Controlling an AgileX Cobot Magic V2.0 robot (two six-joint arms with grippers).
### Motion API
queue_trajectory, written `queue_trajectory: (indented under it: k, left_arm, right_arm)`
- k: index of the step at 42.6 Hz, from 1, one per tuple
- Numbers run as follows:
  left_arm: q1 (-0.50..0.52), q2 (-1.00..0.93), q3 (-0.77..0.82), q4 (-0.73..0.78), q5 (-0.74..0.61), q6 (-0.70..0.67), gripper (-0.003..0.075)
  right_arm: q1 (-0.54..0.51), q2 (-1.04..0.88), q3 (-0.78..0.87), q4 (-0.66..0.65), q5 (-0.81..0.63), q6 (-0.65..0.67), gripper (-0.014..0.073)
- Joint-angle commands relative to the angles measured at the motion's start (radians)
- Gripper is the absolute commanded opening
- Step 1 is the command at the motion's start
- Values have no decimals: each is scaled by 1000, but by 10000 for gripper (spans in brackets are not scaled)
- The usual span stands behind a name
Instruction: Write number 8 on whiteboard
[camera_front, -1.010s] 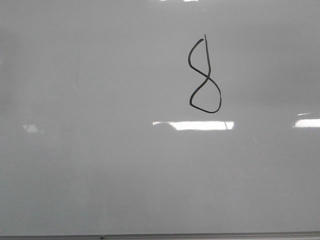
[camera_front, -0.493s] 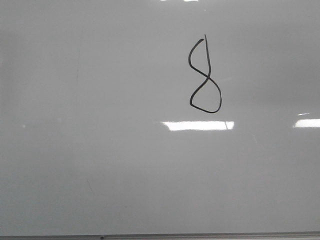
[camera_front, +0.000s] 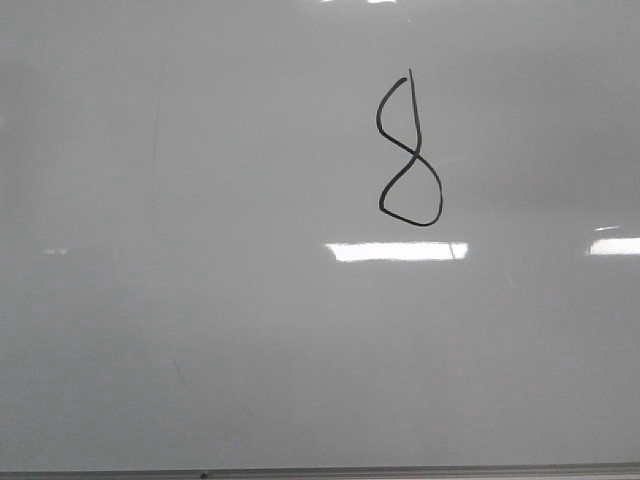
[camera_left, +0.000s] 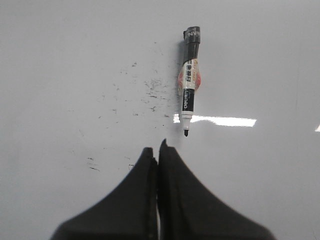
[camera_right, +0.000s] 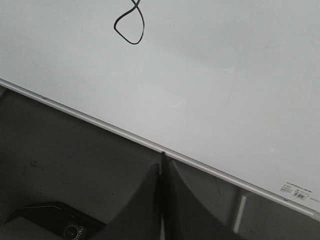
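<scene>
A black hand-drawn number 8 (camera_front: 409, 152) stands on the whiteboard (camera_front: 200, 300), right of centre and high in the front view. Its lower loop (camera_right: 129, 29) also shows in the right wrist view. No arm appears in the front view. In the left wrist view my left gripper (camera_left: 158, 148) is shut with nothing in it, and an uncapped black marker (camera_left: 189, 82) lies on the board just beyond the fingertips, tip toward them. My right gripper (camera_right: 162, 159) is shut and empty, hanging off the board over its grey frame (camera_right: 100, 124).
Small black ink specks (camera_left: 150, 90) dot the board beside the marker. Bright light reflections (camera_front: 396, 251) lie under the figure. Past the board's frame is a dark surface (camera_right: 60, 150) with a black device (camera_right: 55, 222) at the corner.
Only the light reflections on the board have shifted slightly. The figure is the same and nothing else has moved in the front view.
</scene>
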Motion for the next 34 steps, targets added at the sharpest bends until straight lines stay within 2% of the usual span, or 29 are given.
queue_trajectory:
  k: [1, 9, 17, 34]
  left_arm:
    - [-10, -15, 15, -9, -86, -1, -20]
    - [-10, -15, 15, 7, -119, -1, -20]
    - [-10, -15, 15, -62, -200, 159, -21]
    - [-10, -13, 15, -63, -205, 161, -21]
  right_arm:
    - [-5, 5, -27, -17, -54, -8, -69]
    - [-5, 5, -27, -17, -54, -8, -69]
    - [-5, 5, -27, -17, -54, -8, -69]
    - [-5, 5, -27, -17, -54, -8, -69]
